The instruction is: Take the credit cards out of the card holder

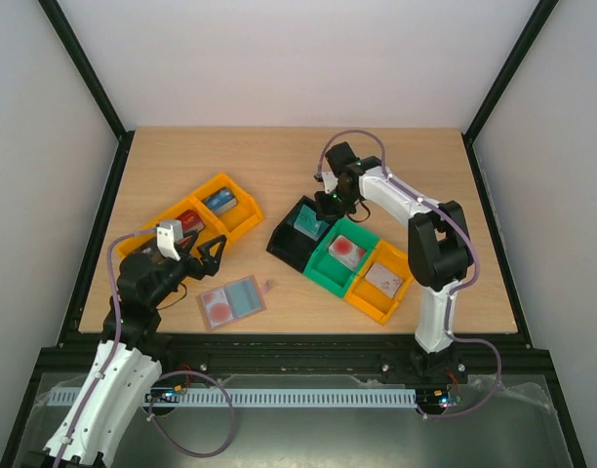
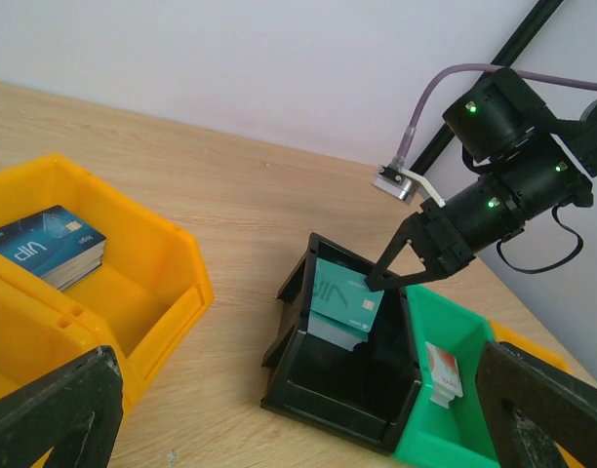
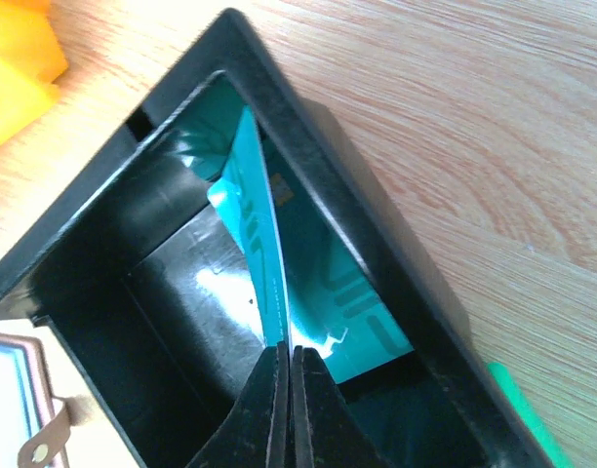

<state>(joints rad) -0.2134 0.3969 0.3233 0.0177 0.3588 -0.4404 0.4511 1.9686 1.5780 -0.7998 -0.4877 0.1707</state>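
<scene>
Plainly, the card holder lay open and flat close to the near edge of the desk, left of its middle. A pale card marked with a red disc showed in its left half; the right half looked blue-grey. One of the credit cards, a teal card, stood tilted inside the black bin near the middle of the desk. The right gripper was clenched on the upper edge of that teal card, its two fingers pressed together with the thin card between them, as the right wrist view showed edge-on.

Beside the black bin, touching it and running toward the near right corner of the desk, sat a green bin holding a red-disc card. Next came a lone orange bin holding a whitish card.

Toward the left edge of the desk, a slanted row of left orange bins held a stack of blue cards in the farthest one. The next one held a darker, reddish stack. The left gripper hovered between those bins and the card holder, just beyond the holder's far edge. Its jaws were spread wide and grasped nothing. Its fingers framed the bottom corners of the left wrist view, with the black bin and the teal card between them.
</scene>
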